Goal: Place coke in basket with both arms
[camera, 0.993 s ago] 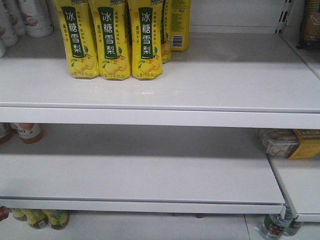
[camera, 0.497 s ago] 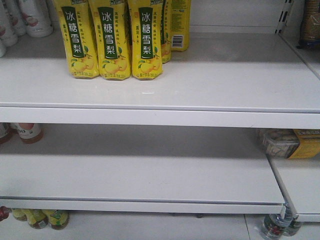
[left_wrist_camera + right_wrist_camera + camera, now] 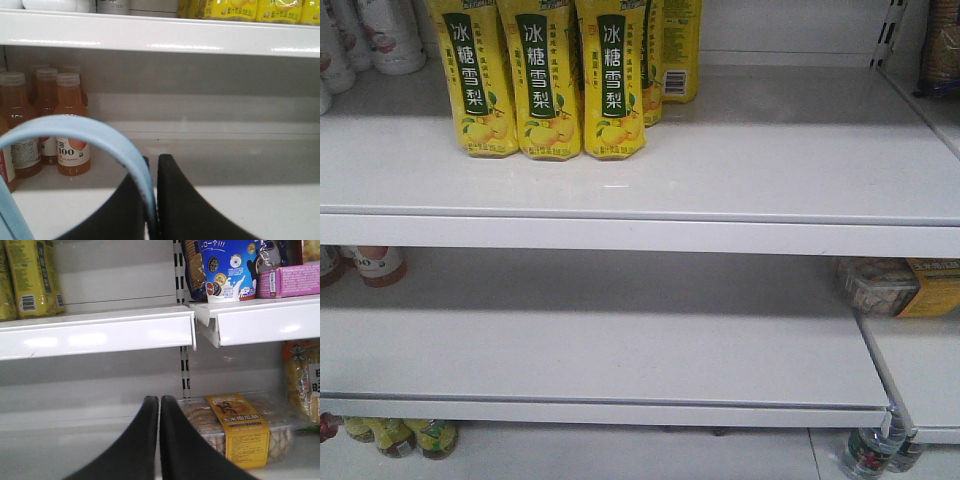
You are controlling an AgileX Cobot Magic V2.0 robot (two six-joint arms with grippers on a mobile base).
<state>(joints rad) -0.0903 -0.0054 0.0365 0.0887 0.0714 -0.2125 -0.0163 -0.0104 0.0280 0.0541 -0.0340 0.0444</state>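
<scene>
1. Your left gripper (image 3: 151,200), at bottom centre of the left wrist view, is pinched on the basket handle (image 3: 85,132), the light blue band arching from lower left into the jaws. The rest of the basket is out of frame.
2. Your right gripper (image 3: 159,440), bottom centre of the right wrist view, has its jaws pressed together with nothing between them.
3. No coke shows in any view. The front view has yellow bottles (image 3: 545,80) at upper left on white shelves (image 3: 720,170); the left wrist view shows orange juice bottles (image 3: 70,125) at left; the right wrist view shows a snack box (image 3: 240,430) at lower right.
4. Judged from this, you are in the search step: basket carried, coke not yet located.
5. Next you likely need to find the red bottle, then spread the right jaws before reaching.
</scene>
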